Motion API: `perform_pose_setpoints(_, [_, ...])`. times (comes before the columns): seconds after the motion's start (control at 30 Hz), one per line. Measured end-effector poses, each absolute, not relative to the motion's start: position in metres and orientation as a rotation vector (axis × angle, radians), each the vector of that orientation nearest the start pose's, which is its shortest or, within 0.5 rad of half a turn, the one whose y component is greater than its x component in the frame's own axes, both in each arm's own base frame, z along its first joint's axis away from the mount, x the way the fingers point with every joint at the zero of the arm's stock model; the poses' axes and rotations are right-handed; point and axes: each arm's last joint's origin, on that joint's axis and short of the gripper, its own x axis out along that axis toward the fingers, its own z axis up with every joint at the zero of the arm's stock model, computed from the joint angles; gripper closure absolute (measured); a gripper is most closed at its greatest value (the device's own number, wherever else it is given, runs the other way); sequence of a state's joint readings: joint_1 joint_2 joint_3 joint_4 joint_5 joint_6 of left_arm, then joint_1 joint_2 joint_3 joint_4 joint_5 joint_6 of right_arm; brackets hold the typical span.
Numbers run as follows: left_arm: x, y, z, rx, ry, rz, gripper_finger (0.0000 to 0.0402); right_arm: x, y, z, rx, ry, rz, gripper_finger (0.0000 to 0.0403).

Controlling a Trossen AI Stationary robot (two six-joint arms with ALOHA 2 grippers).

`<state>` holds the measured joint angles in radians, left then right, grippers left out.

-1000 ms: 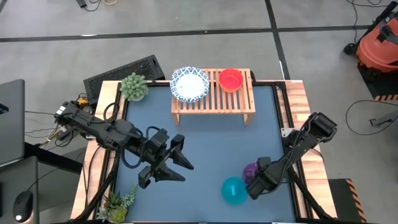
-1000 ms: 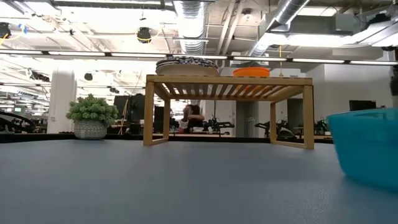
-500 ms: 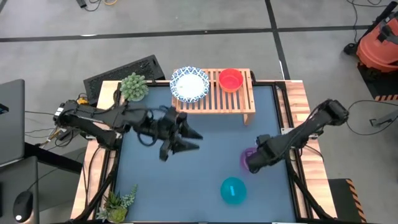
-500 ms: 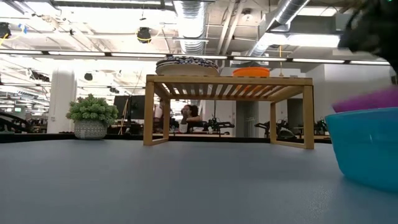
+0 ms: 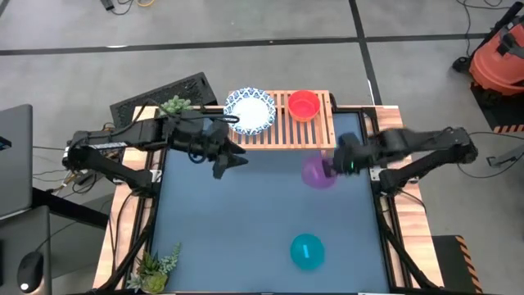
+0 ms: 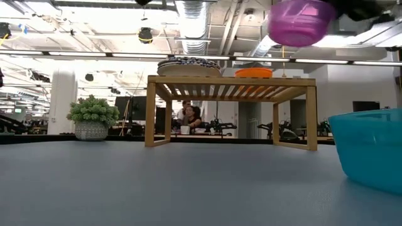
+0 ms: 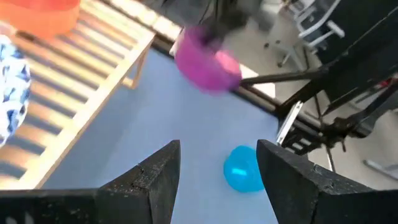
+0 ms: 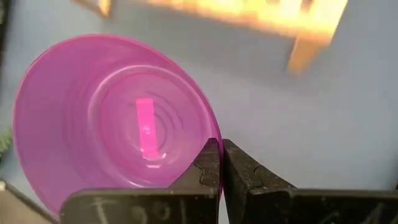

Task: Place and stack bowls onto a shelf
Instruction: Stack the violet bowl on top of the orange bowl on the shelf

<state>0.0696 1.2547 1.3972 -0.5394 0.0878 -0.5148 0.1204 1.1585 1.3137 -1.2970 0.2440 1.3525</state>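
Purple bowl upright in right pincer

Right arm: reaches in from the right edge of the counter, forearm lying nearly level, pointing toward the middle. Right gripper raised well above the counter surface, near the shelf's right front leg. Jaws pinched tight on the rim of the purple bowl, bowl carried in the air.

Left arm: stretched from the left edge across the far left part of the counter, elbow bent. Left gripper just in front of the shelf's left end, jaws about half open, holding nothing.
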Motion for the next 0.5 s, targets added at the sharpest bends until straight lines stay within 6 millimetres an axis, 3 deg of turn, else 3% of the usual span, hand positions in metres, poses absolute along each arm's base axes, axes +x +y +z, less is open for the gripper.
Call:
perform_pose_setpoints(0.23, [0.274,0.023,0.403,-0.557,0.415,0.070,0.0205,0.189,-0.048,0.400,0.808,0.705,-0.839,0.0381])
perform_pose_setpoints(0.5, [0.283,0.035,0.413,-0.537,0.270,0.016,0.0205,0.192,-0.123,0.423,0.692,0.694,-0.817,0.0381])
